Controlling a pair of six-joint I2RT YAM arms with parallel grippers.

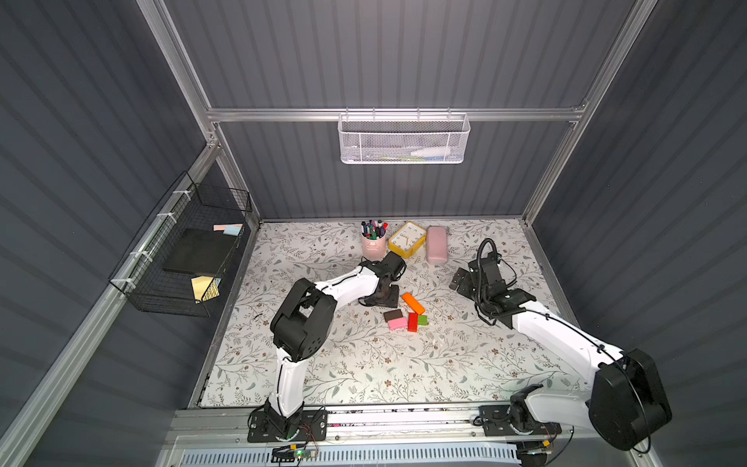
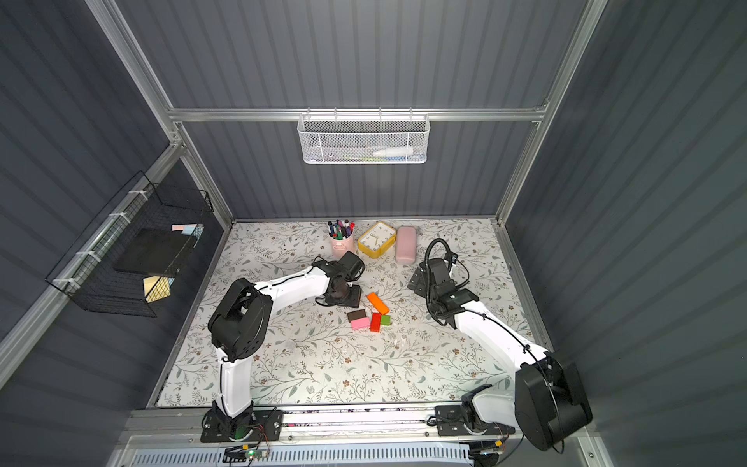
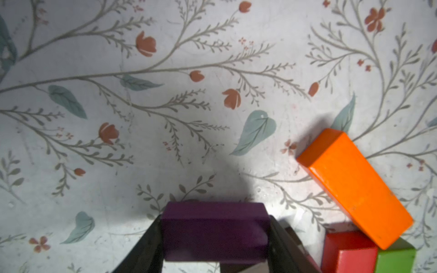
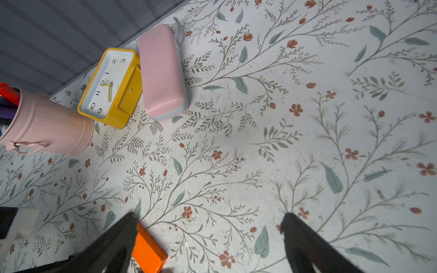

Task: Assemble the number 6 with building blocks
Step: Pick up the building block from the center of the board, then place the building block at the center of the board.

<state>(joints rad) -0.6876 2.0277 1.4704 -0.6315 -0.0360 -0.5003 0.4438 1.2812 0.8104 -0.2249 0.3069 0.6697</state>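
Note:
My left gripper [image 3: 215, 219] is shut on the purple block [image 3: 215, 232], just above the mat; in both top views the gripper [image 1: 382, 298] hides that block. Right of it lies the slanted orange bar [image 1: 413, 303] [image 3: 354, 186], its near end meeting the red block [image 1: 412, 322] [image 3: 347, 253] and the green cube [image 1: 422, 320] [image 3: 395, 260]. The brown block [image 1: 393, 315] and pink block [image 1: 397, 323] touch side by side, left of the red one. My right gripper [image 1: 461, 281] [image 4: 209, 217] hangs open over bare mat, right of the orange bar [image 4: 149, 253].
Along the back of the mat stand a pink pen cup [image 1: 373, 242], a yellow clock [image 1: 407, 239] and a pale pink case [image 1: 437, 244]. A white mesh basket [image 1: 404, 139] hangs on the back rail, and a black wire basket [image 1: 182, 258] on the left wall.

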